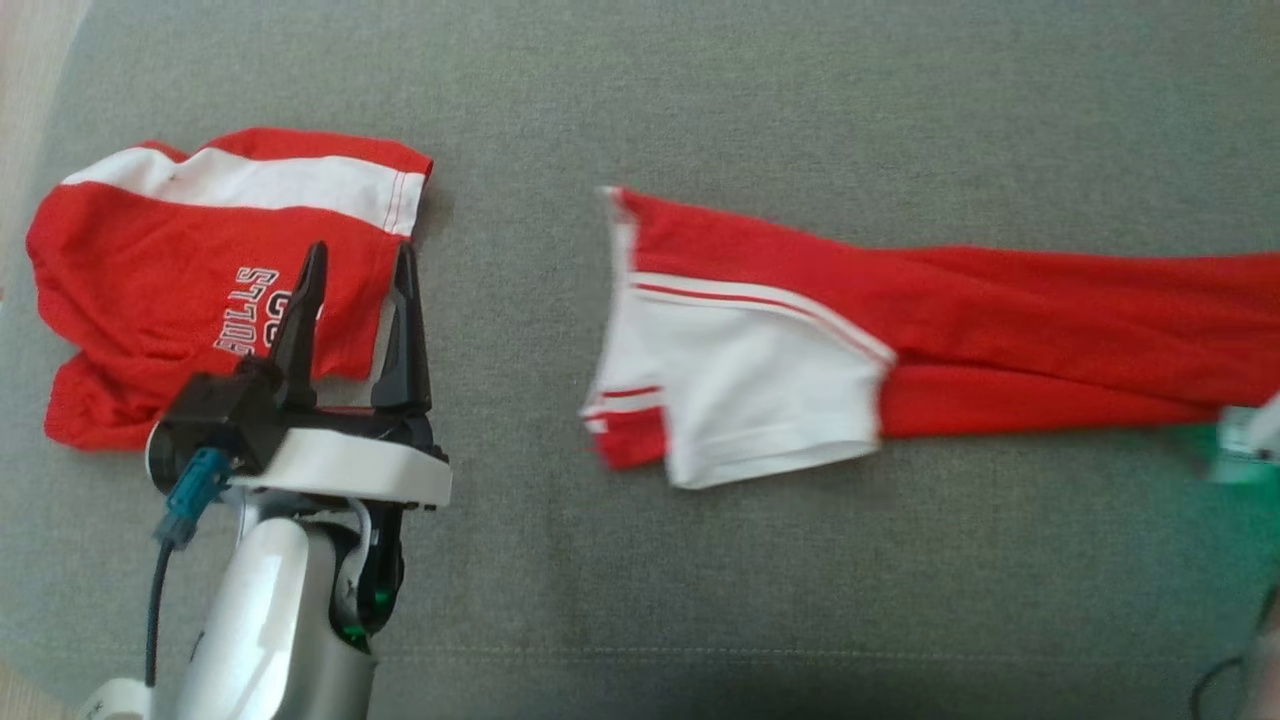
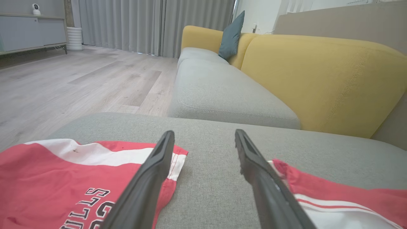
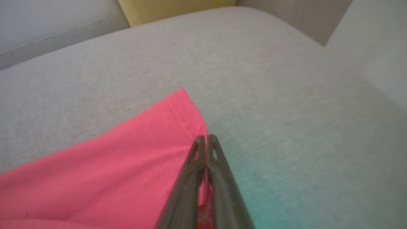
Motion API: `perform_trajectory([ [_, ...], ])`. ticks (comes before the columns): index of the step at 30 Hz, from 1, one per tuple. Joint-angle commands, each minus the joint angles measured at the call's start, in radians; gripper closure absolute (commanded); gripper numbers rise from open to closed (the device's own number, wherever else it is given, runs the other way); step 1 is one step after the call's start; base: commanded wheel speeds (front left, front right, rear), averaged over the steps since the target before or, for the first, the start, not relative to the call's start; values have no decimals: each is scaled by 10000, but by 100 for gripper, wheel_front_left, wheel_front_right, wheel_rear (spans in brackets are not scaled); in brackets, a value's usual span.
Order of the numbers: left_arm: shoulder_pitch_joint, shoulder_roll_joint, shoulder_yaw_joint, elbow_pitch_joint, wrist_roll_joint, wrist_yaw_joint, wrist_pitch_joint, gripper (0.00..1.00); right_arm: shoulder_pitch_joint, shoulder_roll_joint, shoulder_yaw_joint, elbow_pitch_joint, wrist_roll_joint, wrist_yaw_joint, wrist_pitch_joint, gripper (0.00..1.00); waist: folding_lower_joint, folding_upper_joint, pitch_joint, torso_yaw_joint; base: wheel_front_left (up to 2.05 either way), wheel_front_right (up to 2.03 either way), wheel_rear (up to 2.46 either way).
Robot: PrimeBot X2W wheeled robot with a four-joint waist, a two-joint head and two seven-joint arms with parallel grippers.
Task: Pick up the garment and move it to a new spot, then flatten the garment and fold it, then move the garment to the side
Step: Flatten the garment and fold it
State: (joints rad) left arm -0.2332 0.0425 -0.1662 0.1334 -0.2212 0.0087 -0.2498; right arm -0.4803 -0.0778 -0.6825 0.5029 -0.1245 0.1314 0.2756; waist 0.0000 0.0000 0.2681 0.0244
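The garment (image 1: 1000, 310), red with white panels and stripes, lies stretched across the grey cushion (image 1: 640, 560) from the middle to the right edge of the head view. In the right wrist view my right gripper (image 3: 206, 138) is shut on the red hem of the garment (image 3: 111, 159), just below its corner. My left gripper (image 1: 362, 255) stands open above the inner edge of a second red garment at the left, with nothing between its fingers. The left wrist view shows the left gripper (image 2: 204, 133) open, with the garment's white-striped end (image 2: 349, 197) to its right.
A folded red and white garment with "BULLS" lettering (image 1: 150, 270) lies at the left of the cushion. A grey sofa seat (image 2: 222, 92) with yellow backrests (image 2: 318, 79) and a teal pillow (image 2: 230, 36) stands beyond. Wooden floor (image 2: 79, 79) lies past the cushion's left edge.
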Motion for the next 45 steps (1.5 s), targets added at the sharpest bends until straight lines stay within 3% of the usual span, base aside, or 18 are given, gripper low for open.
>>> perform_trajectory([
  [1, -281, 78, 333, -332, 62, 18, -120, 0, -288, -245, 151, -424, -186, -7, -138, 100, 0, 0, -43, -12, 0, 0, 0],
  [4, -245, 78, 281, -328, 7, 47, -120, 0, -407, -178, -18, -621, -1054, -7, -478, 100, 0, 0, -200, -11, 0, 0, 0],
  [8, -126, 78, 175, -296, -113, 138, -120, 0, -538, 97, 37, -484, -962, -7, -477, 100, 0, 0, -502, -10, 0, 0, 0],
  [18, 401, 78, -66, -232, -401, 443, -120, 0, -369, 267, 1597, -746, 949, -7, -185, 100, 0, 0, -1528, -30, 0, 0, 0],
  [30, 868, 78, -197, -258, -489, 639, -120, 0, 344, 274, 5779, -975, 5736, -7, -172, 100, 0, 0, -2213, 320, 0, 0, 0],
  [38, 931, 78, -338, -203, -487, 661, -120, 0, 379, 274, 9016, -98, 8418, -7, -1684, 100, 0, 0, -2284, 851, 0, 0, 0],
  [45, 957, 78, -417, -155, -501, 686, -120, 0, -85, 274, 10866, 1196, 9853, -7, -2986, 100, 0, 0, -2266, 1336, 0, 0, 0],
])
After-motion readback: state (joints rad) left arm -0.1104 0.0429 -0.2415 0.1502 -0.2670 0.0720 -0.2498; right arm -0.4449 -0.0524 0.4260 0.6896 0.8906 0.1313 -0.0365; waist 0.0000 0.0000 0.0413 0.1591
